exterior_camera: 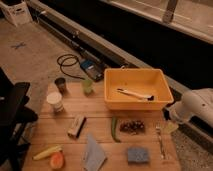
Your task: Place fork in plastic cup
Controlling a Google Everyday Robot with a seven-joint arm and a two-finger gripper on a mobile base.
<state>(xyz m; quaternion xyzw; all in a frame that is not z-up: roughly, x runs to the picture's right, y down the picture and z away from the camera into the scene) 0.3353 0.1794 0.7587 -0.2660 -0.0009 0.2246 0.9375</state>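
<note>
The silver fork (pixel 160 141) lies on the wooden table (pixel 100 117) near its right edge, pointing front to back. The light-green plastic cup (pixel 87 86) stands upright at the table's back, left of the yellow bin. My gripper (pixel 168 126) hangs from the white arm (pixel 196 107) at the right edge of the table, just right of and behind the fork's far end, slightly above the table.
A yellow bin (pixel 134 89) holds a pale-handled, dark-tipped utensil (pixel 134 94). A white cup (pixel 55 101), dark grey cup (pixel 60 83), green pepper (pixel 114 129), brown cluster (pixel 131 126), blue sponge (pixel 137 154), blue cloth (pixel 93 152), small box (pixel 76 125) and yellow and orange items (pixel 51 156) lie about.
</note>
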